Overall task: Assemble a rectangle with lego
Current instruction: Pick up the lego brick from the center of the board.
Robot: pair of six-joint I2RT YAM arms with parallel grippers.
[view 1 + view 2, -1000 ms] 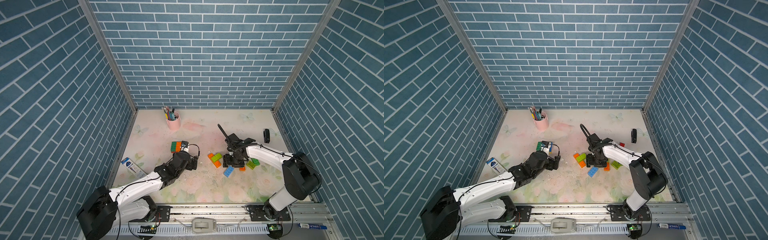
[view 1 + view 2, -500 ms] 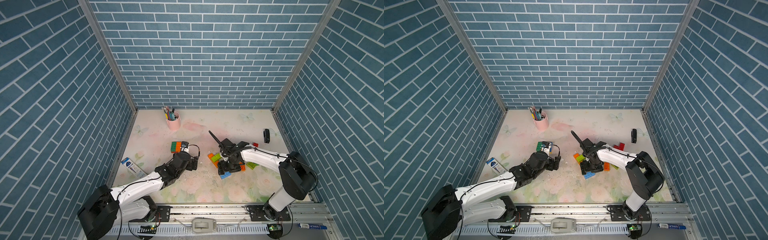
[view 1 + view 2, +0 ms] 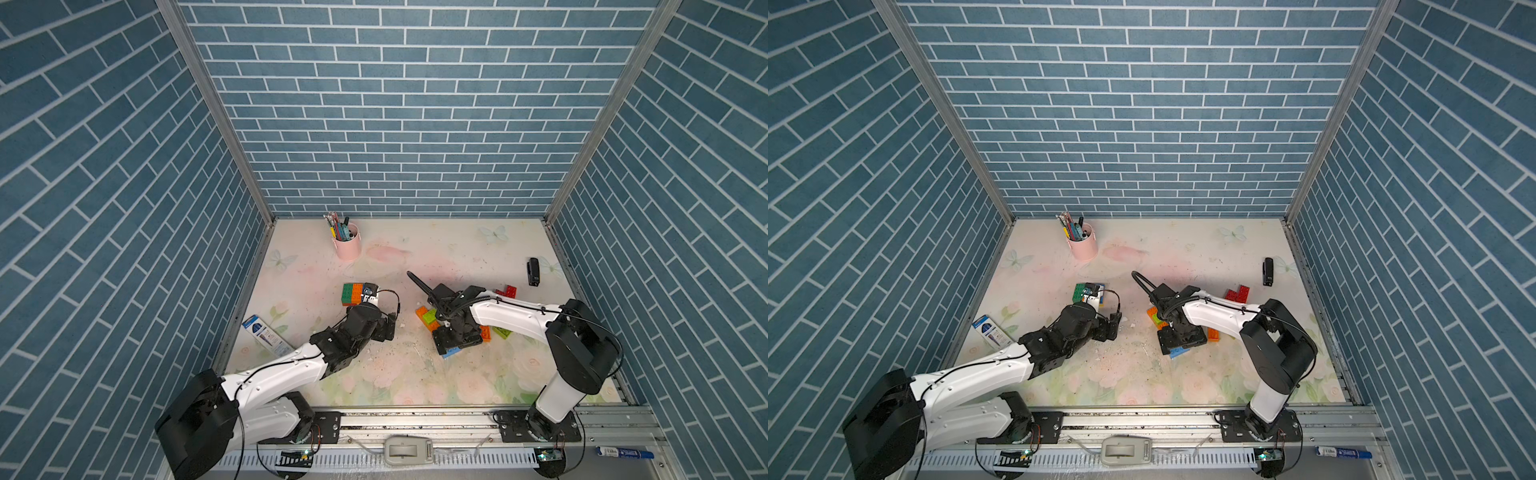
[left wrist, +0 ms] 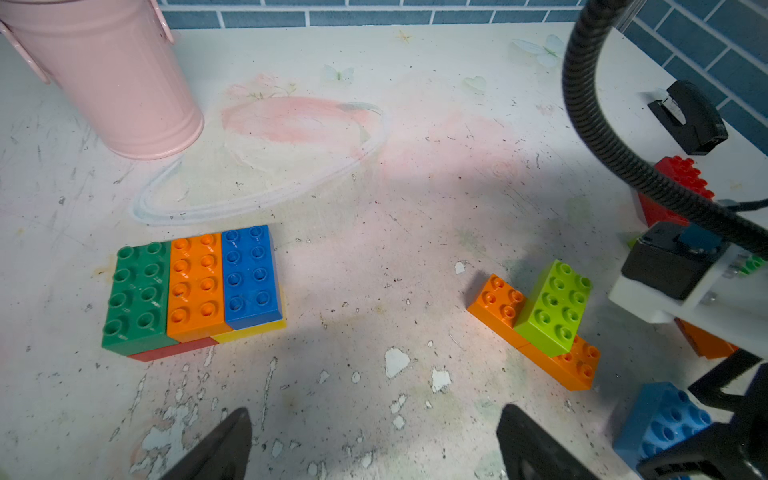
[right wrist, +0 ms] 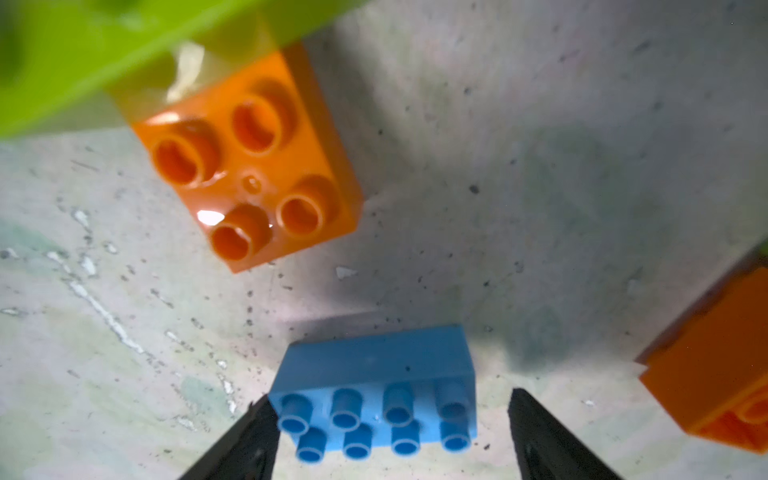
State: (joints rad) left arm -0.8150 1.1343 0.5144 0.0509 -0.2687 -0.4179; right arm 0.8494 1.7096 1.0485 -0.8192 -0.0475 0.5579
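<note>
A green-orange-blue lego slab lies flat, well apart from a loose light-blue brick.

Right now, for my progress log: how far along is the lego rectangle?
Done: a two-layer block, green, orange and blue bricks over red and yellow. In hand: nothing; the open right gripper straddles a loose blue brick, left gripper open, empty. Remaining: joining the orange-lime cluster and red bricks.
</note>
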